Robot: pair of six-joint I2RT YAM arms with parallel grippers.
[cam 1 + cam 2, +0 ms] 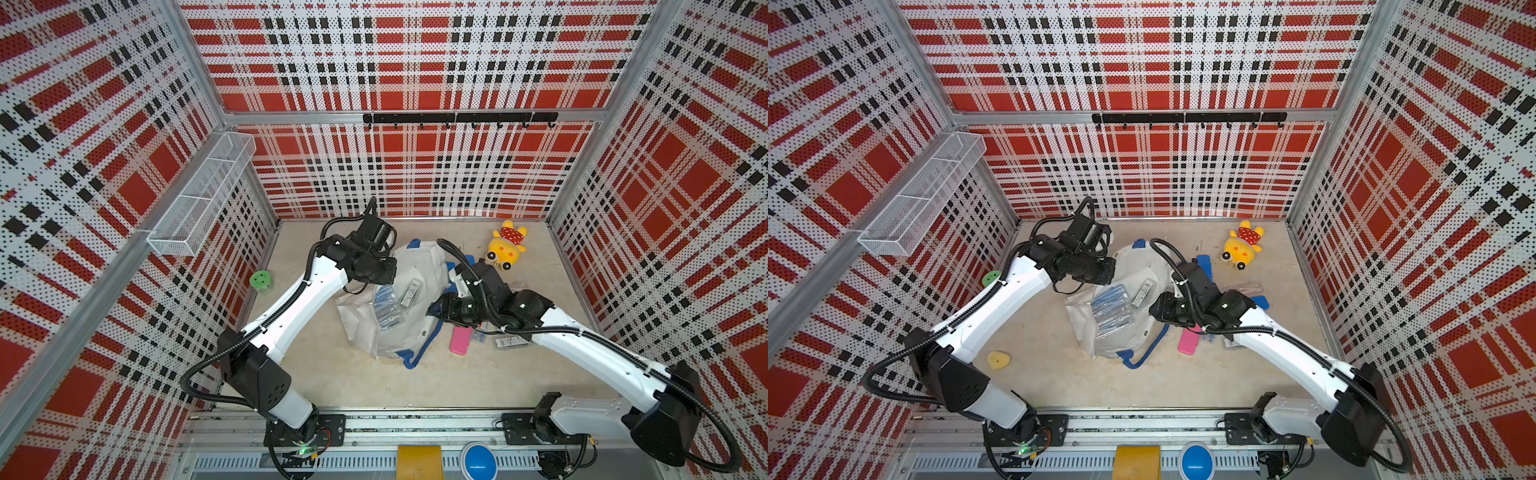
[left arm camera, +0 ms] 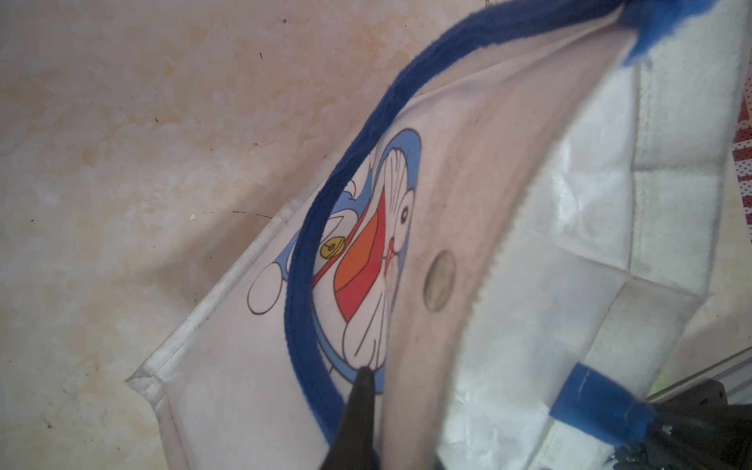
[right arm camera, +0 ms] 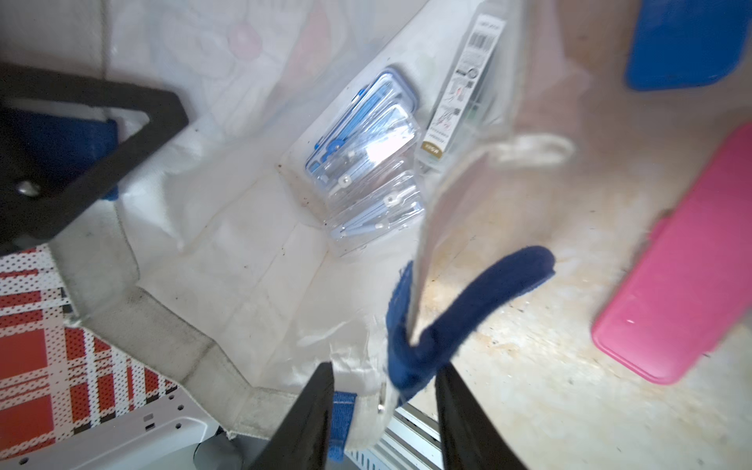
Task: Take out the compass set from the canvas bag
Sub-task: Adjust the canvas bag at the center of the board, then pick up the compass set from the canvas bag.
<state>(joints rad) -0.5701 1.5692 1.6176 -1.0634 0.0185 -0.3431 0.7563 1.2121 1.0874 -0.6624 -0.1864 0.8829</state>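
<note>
The bag [image 1: 424, 257] lies at the centre of the table [image 1: 374, 382], with the compass set [image 1: 386, 307] inside its open mouth and a carded pack [image 1: 410, 293] just right of the set. A flat case [image 1: 460, 340] lies on the table right of the bag, a plush toy [image 1: 506, 246] behind that case, and a roll [image 1: 261, 281] well left of the bag.

Pink case [image 3: 683, 260]: blurred, cut by picture edge. Blue case [image 3: 687, 40]: cut off at corner. Barcoded pack [image 3: 468, 81]: print too small to read. Compass set [image 3: 366, 162]: details glare-blurred.
</note>
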